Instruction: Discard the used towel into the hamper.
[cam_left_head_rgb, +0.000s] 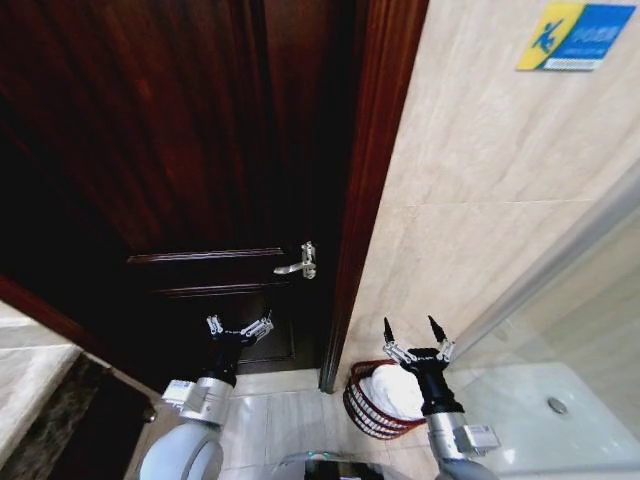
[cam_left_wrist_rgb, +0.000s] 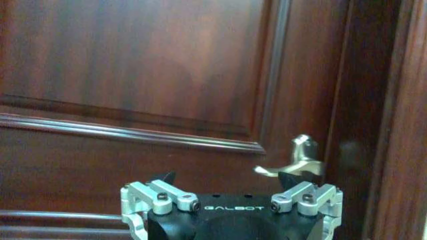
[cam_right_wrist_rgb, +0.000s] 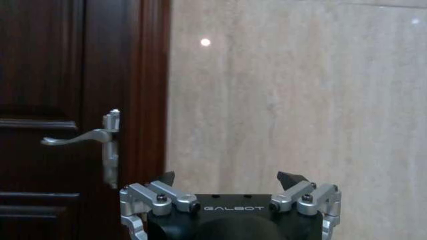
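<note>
Nearest the camera in the head view, the right hand (cam_left_head_rgb: 413, 332) is raised with its fingers spread wide and nothing held between them. Just behind and below it, the hamper (cam_left_head_rgb: 362, 408) is seen on the pale tiled floor (cam_left_head_rgb: 275, 415), at the foot of the beige wall (cam_left_head_rgb: 480, 180) beside the door frame; a white towel (cam_left_head_rgb: 392, 390) is bundled inside it. The left hand (cam_left_head_rgb: 240, 327) is held up before the dark wooden door (cam_left_head_rgb: 170, 150), likewise parted and empty. Farther off, a silver lever handle (cam_left_head_rgb: 299, 263) is fixed to the door's edge. High on the wall, a blue and yellow sign (cam_left_head_rgb: 574, 36) is mounted.
</note>
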